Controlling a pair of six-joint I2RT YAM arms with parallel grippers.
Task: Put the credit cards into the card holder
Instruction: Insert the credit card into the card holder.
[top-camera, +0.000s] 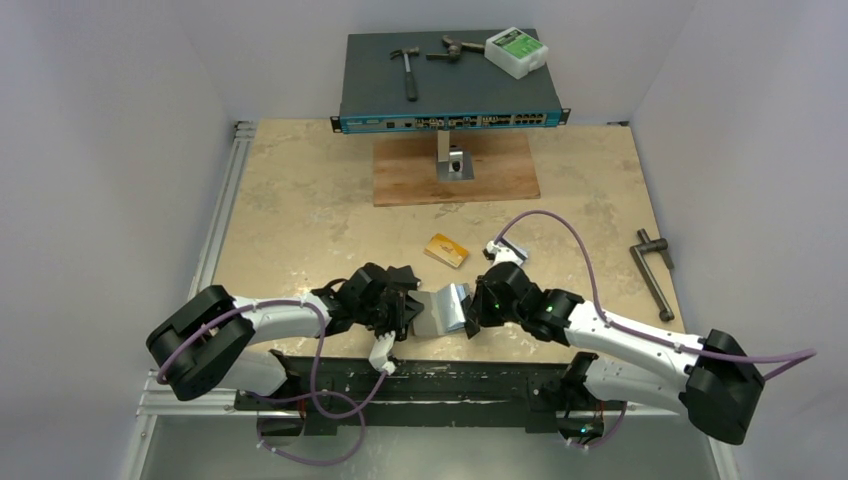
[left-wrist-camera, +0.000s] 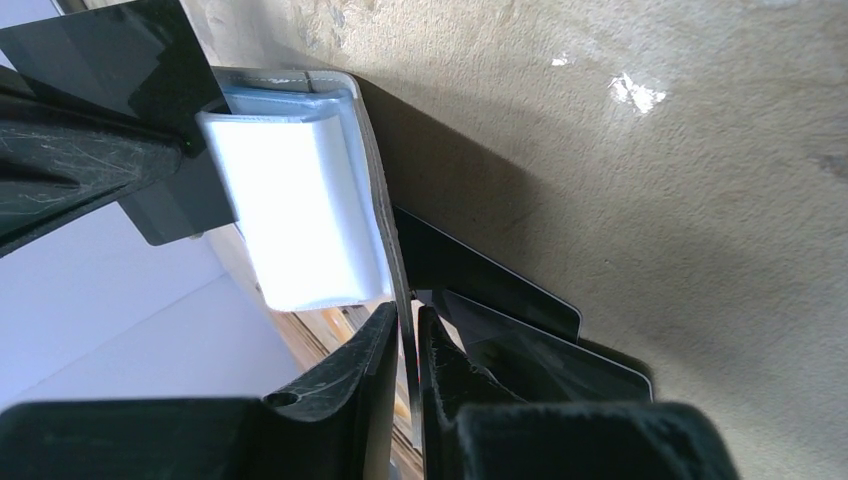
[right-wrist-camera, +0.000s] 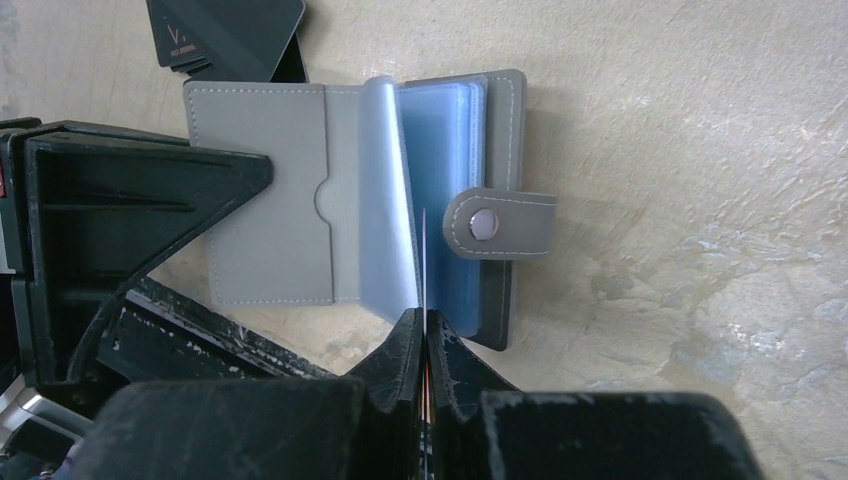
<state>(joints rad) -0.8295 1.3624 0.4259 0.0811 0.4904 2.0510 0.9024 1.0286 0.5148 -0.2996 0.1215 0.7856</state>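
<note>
The grey card holder (top-camera: 447, 309) lies open on the table between my two grippers. In the right wrist view its bluish sleeves (right-wrist-camera: 440, 190) and snap strap (right-wrist-camera: 497, 225) show. My left gripper (left-wrist-camera: 408, 325) is shut on the edge of the holder's cover (left-wrist-camera: 375, 190). My right gripper (right-wrist-camera: 424, 322) is shut on a thin credit card (right-wrist-camera: 424, 260) seen edge-on, its tip at the bluish sleeves. An orange-yellow card (top-camera: 446, 250) lies on the table just beyond the holder. Dark cards (right-wrist-camera: 225, 35) lie stacked beside the holder, and they also show in the left wrist view (left-wrist-camera: 500, 290).
A network switch (top-camera: 450, 95) on a stand at the back carries a hammer (top-camera: 408, 65), another tool and a white box (top-camera: 516, 51). A wooden board (top-camera: 455, 170) lies under the stand. A metal handle tool (top-camera: 655, 272) lies at the right.
</note>
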